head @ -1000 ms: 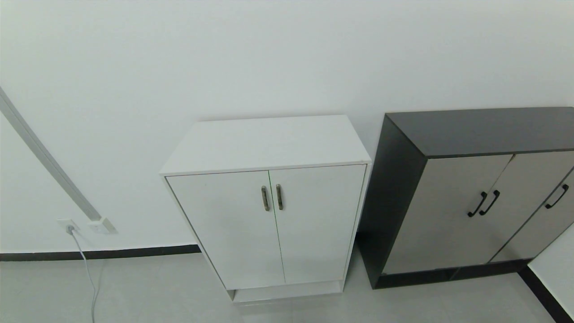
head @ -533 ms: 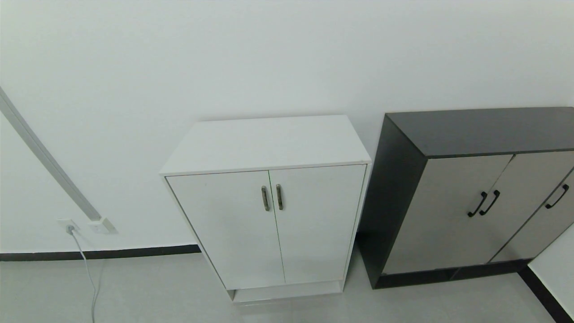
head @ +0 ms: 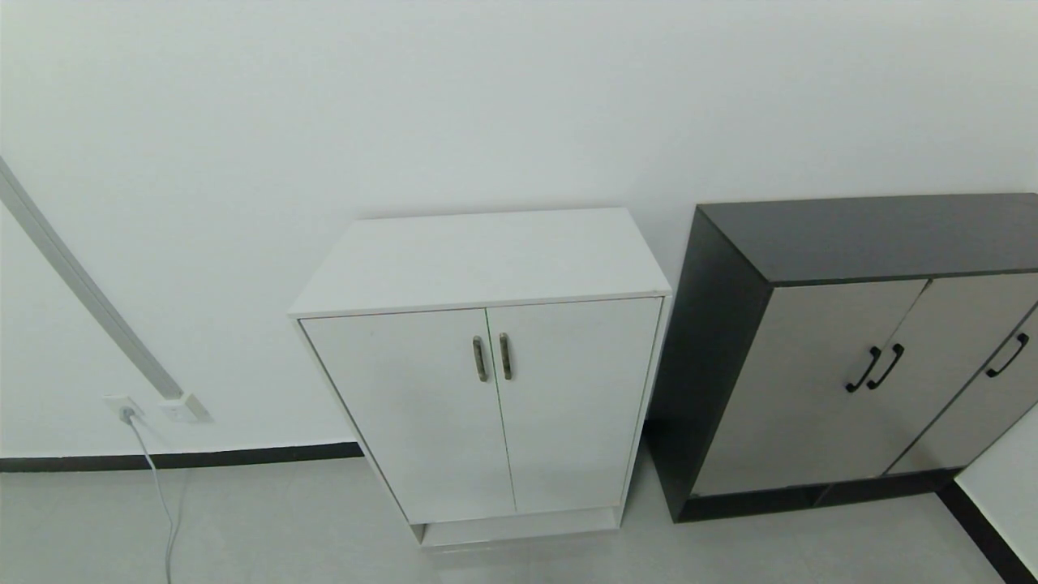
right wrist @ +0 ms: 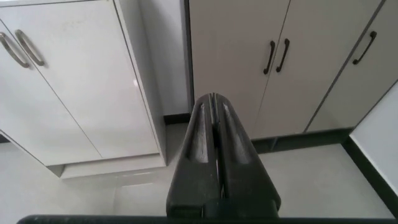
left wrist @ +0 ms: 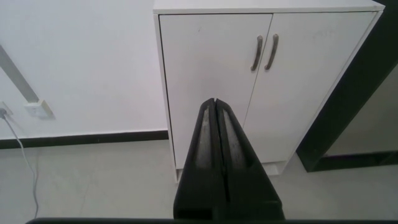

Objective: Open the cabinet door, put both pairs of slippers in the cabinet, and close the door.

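White cabinet (head: 486, 259) at 12 o'clock, doors shut, dark cabinet (head: 859, 235) at its 3. Handles (head: 480, 358) upright where doors meet. Left pincer (left wrist: 214, 104) clenched, empty, handles ahead around 1 o'clock. Right pincer (right wrist: 213, 99) clenched, empty, handles around 11. Left arm looks better lined up.

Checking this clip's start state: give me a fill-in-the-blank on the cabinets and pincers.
Both doors of the white cabinet are ____.
The black cabinet stands on the white one's ____ side.
Where the white doors meet there are ____ handles.
The left pincer and right pincer are each ____.
Missing words: closed; right; two; shut.
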